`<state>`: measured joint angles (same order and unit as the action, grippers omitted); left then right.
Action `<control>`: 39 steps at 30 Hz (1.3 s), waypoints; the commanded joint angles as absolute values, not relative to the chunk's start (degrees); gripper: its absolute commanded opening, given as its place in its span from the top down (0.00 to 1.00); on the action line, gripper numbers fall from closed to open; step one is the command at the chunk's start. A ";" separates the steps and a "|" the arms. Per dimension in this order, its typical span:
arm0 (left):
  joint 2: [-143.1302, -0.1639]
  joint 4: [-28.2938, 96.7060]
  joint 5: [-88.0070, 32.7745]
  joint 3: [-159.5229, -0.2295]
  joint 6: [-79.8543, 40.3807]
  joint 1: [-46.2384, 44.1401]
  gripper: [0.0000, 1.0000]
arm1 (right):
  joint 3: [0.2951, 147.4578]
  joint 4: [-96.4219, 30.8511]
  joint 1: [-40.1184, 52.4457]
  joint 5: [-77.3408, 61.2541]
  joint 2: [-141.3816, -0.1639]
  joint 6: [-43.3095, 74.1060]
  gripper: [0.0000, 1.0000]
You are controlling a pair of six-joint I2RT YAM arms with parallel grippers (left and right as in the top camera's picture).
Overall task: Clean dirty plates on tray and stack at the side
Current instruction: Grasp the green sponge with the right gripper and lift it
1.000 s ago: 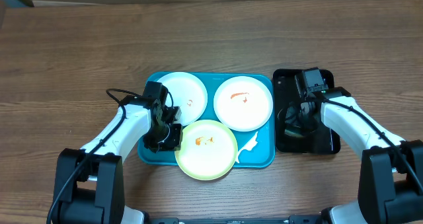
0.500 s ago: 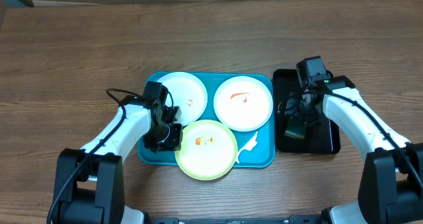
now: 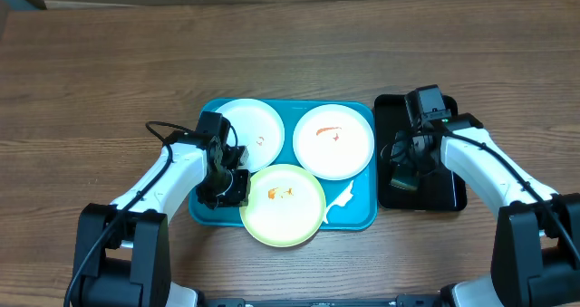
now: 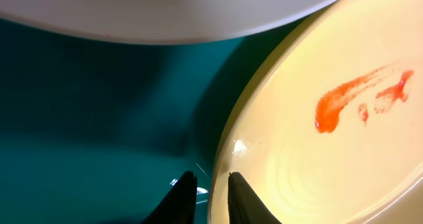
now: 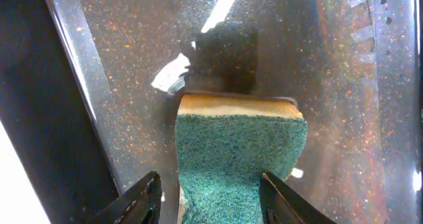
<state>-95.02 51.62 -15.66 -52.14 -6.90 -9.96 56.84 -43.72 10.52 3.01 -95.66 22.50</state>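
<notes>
The turquoise tray (image 3: 358, 218) holds three plates with orange-red smears: a white one (image 3: 246, 126) at back left, a white one (image 3: 333, 142) at back right, and a pale yellow-green one (image 3: 290, 218) at the front. My left gripper (image 3: 232, 186) is slightly open around the yellow-green plate's left rim. In the left wrist view its fingers (image 4: 211, 187) straddle that rim (image 4: 317, 164) above the tray floor (image 4: 86, 118). My right gripper (image 3: 405, 167) is part open around a green sponge (image 3: 404, 177) that lies in the black tray (image 3: 453, 194). The sponge (image 5: 241, 151) sits between its fingers (image 5: 210, 187).
The back-left white plate's edge (image 4: 165, 12) hangs over the top of the left wrist view. A white patch (image 3: 343, 198) lies on the turquoise tray beside the yellow-green plate. The black tray stands right against the turquoise tray on a wooden table (image 3: 290, 53).
My right gripper has opened wider around the green sponge in the black tray and shifted slightly. The left arm and the plates have not moved.
</notes>
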 commanded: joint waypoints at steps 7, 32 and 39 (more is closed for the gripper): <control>-95.35 51.55 -16.34 -52.66 -6.46 -10.20 0.79 | 55.00 -43.57 10.48 2.87 -94.52 23.24 0.50; -95.35 51.35 -16.32 -52.66 -6.46 -10.20 0.78 | 55.13 -44.31 10.41 5.02 -94.50 24.10 0.58; -95.35 51.37 -16.32 -52.66 -6.44 -10.20 0.77 | 56.25 -45.45 10.41 5.04 -94.50 24.05 0.45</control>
